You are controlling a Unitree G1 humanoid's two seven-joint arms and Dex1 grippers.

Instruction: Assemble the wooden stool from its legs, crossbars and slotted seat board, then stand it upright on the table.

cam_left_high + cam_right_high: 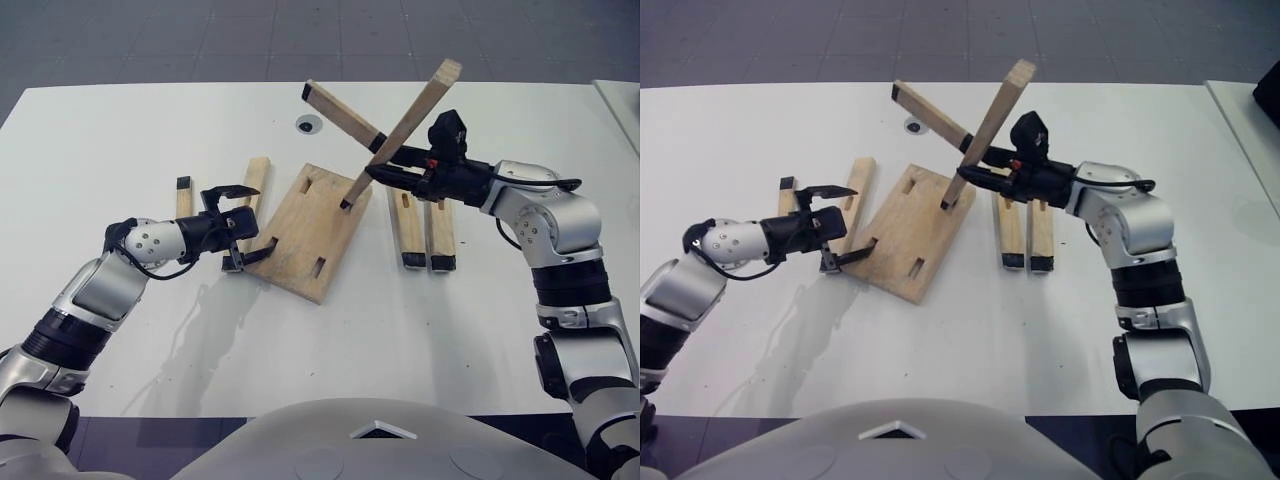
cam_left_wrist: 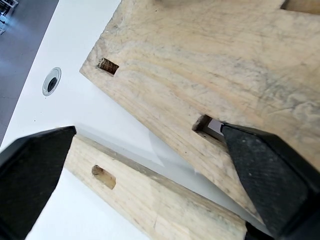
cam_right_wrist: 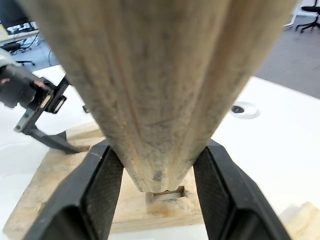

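Seat board (image 1: 310, 240) between tools: right tool (image 1: 375, 170) clamps tilted leg (image 1: 420, 106) over it; left tool (image 1: 262, 218) agape at edge.

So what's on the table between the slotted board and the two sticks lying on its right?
Nothing: between board and sticks the table is bare, as both eye views show.

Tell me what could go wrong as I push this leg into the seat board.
1. The leg in the right gripper leans steeply over its slot. Pushed at this angle, it may jam or lever the seat board up.
2. The left gripper is open, with one fingertip at the board's edge slot, so the board could slide away.
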